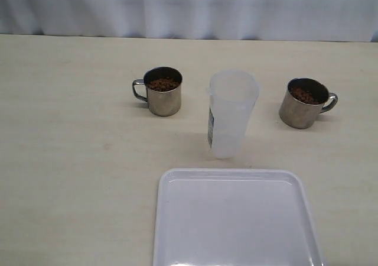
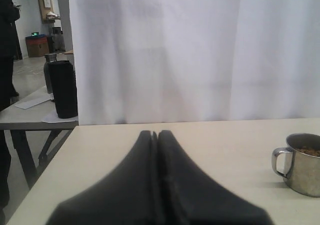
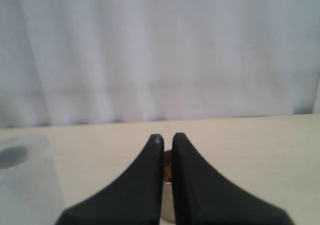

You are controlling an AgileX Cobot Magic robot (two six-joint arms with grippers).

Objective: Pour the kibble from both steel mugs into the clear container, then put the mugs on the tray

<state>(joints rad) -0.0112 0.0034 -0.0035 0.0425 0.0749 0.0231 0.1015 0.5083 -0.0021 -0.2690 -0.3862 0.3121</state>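
Two steel mugs stand on the beige table, one at the left (image 1: 163, 94) with its handle to the left and one at the right (image 1: 302, 105) with its handle to the right. Each holds kibble (image 1: 163, 84). Between them stands the clear container (image 1: 230, 113), upright and empty. The white tray (image 1: 236, 219) lies in front of it. Neither gripper shows in the exterior view. My left gripper (image 2: 154, 133) is shut and empty, with a mug (image 2: 305, 165) off to its side. My right gripper (image 3: 167, 136) is shut, with a mug (image 3: 167, 197) showing behind the slit between its fingers and the container (image 3: 25, 180) beside it.
A white curtain (image 1: 189, 9) hangs behind the table's far edge. In the left wrist view, a second table beyond the table's side edge carries a black cylinder (image 2: 64, 89).
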